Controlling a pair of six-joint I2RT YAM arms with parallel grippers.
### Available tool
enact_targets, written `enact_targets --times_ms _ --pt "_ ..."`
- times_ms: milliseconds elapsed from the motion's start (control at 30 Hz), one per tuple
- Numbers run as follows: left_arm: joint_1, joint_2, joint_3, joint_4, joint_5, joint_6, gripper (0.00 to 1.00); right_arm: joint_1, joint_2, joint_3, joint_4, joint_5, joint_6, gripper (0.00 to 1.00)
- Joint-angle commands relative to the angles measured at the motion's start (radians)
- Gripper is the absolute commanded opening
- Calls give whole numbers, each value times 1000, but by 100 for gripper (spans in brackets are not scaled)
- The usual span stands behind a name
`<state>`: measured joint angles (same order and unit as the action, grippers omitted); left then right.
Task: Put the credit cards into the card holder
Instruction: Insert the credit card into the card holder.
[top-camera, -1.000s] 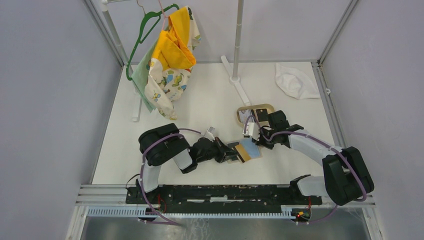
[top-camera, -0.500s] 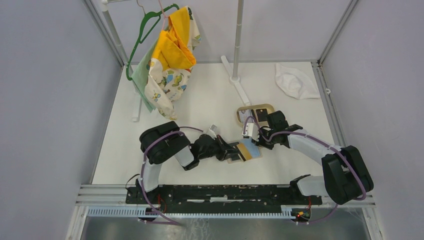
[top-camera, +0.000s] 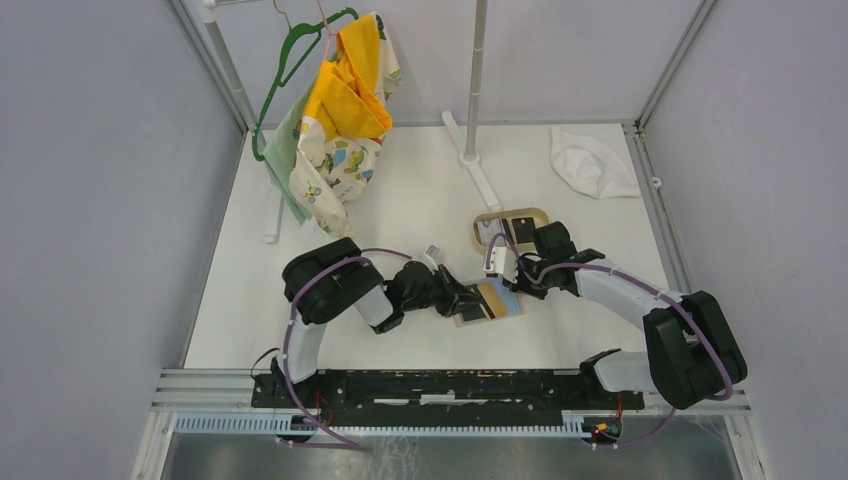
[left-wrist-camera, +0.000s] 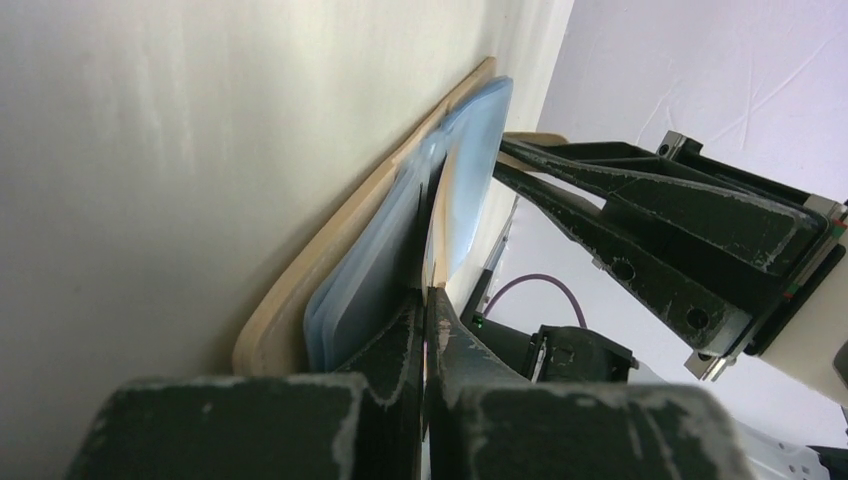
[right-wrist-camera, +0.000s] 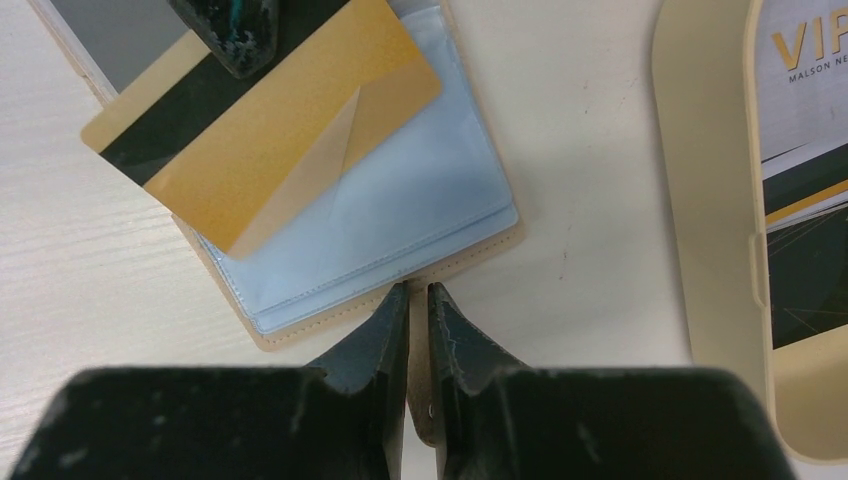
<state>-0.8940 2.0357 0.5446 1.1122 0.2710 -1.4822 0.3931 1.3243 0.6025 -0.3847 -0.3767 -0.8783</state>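
Observation:
The card holder (right-wrist-camera: 400, 230) lies open on the table, light blue inside with a tan edge. My right gripper (right-wrist-camera: 418, 295) is shut on its tan snap tab at the right edge. A gold credit card (right-wrist-camera: 270, 130) with a black stripe lies slanted over the holder's middle, one corner under a clear flap. My left gripper (left-wrist-camera: 430, 300) is shut on that card's thin edge, and its fingertip (right-wrist-camera: 225, 25) shows at the card's top. From above, both grippers (top-camera: 470, 298) (top-camera: 507, 286) meet at the holder (top-camera: 505, 308). More cards (right-wrist-camera: 800, 150) lie in the oval tray.
The tan oval tray (top-camera: 485, 222) sits just behind the holder, close to the right wrist. A clothes rack with a hanger and printed garments (top-camera: 335, 120) stands at the back left, a pole base (top-camera: 470, 150) mid-back, and a white cloth (top-camera: 590, 160) at the back right.
My left gripper has moved right and slightly away with the gold card, sliding it further over the open holder. The right gripper has stayed on the tab.

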Motion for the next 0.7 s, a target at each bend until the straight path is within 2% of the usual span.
enact_targets --times_ms 0,333,667 --pt "11 -3 46 -138 -1 77 2 7 6 19 -16 11 -7 17" --pt "21 -3 111 -271 -11 153 2 9 7 21 -18 11 -8 17" --pt "22 29 156 -300 45 194 2 11 7 21 -17 10 -8 17"
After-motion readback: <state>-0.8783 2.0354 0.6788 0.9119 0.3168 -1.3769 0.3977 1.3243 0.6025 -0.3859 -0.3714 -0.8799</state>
